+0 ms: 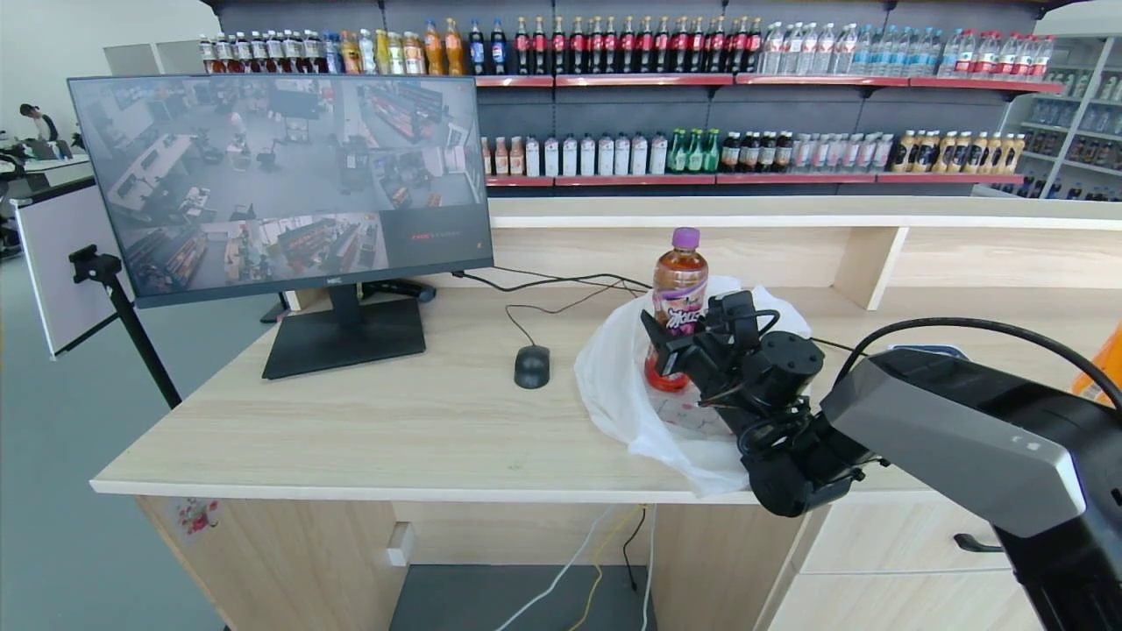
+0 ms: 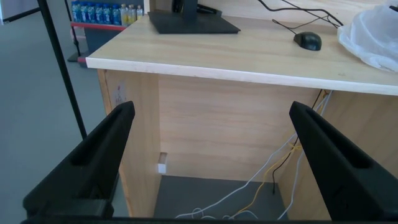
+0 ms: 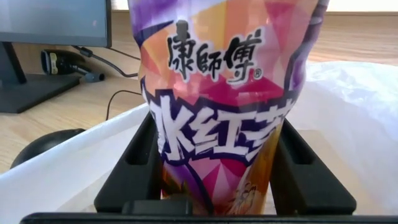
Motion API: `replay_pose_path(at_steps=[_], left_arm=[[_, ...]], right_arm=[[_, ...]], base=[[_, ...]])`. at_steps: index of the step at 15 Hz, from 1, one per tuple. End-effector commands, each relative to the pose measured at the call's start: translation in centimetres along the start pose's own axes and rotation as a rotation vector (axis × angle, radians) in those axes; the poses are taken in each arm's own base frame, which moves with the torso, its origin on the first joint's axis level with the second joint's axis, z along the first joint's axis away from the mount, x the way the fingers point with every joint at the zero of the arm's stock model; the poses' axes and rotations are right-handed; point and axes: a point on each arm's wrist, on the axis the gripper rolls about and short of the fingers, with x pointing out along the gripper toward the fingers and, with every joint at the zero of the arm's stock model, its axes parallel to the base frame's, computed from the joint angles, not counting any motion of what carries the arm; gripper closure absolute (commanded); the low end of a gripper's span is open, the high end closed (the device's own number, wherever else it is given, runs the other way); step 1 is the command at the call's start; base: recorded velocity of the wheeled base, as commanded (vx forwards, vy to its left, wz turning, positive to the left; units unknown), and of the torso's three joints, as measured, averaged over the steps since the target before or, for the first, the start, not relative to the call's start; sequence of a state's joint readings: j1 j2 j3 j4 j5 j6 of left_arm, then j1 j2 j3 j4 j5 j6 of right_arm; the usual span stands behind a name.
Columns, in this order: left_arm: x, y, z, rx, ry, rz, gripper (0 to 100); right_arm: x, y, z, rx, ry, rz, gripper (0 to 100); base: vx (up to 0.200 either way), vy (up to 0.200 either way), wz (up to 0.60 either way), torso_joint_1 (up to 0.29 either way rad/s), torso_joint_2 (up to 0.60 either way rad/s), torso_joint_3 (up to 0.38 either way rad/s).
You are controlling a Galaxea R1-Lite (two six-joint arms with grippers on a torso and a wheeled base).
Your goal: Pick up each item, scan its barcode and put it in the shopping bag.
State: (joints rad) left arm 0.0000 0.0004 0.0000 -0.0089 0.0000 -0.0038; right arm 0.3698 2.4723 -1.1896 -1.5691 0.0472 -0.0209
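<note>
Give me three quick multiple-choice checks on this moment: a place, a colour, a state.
1. Where is the mouse? A) between monitor stand and shopping bag B) inside the shopping bag C) hanging off the edge
2. The cap of the bottle is: A) red B) purple C) green
3. The right claw is: A) open B) shut on the bottle C) shut on nothing
Answers: 1 A, it lies on the counter between them; 2 B, the head view shows it purple; 3 B, both fingers press the bottle's sides.
</note>
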Motion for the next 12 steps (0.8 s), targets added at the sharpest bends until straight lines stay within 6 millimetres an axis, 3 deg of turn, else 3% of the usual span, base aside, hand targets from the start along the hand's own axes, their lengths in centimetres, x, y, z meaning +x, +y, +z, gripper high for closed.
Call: replay_pose_path(at_steps=[1, 2, 3, 7, 12], left_arm=[[0.0, 0.0, 0.0, -0.001, -0.001, 0.002, 0], [0.0, 0.0, 0.0, -0.001, -0.001, 0.002, 0], [0.0, 0.0, 0.0, -0.001, 0.001, 0.0, 0], [0.0, 0.0, 0.0, 0.001, -0.004, 0.0, 0], [0.0, 0.0, 0.0, -0.001, 0.002, 0.0, 0]], right_arm=[[0.0, 0.0, -0.1, -0.001, 0.001, 0.0, 100], [0.0, 0.0, 0.0, -0.001, -0.002, 0.0, 100], [0.0, 0.1, 0.1, 0.0, -0.004, 0.002, 0], [0.0, 0.3, 1.0, -0.001, -0.019, 0.006, 0], [0.0, 0.2, 3.9, -0.011, -0.071, 0.004, 0]], base=[[0.0, 0.0, 0.0, 0.0, 0.0, 0.0], [0.0, 0.0, 0.0, 0.0, 0.0, 0.0], [0.0, 0.0, 0.0, 0.0, 0.0, 0.0], [0.0, 0.0, 0.0, 0.0, 0.0, 0.0], [0.0, 0.0, 0.0, 0.0, 0.0, 0.0]])
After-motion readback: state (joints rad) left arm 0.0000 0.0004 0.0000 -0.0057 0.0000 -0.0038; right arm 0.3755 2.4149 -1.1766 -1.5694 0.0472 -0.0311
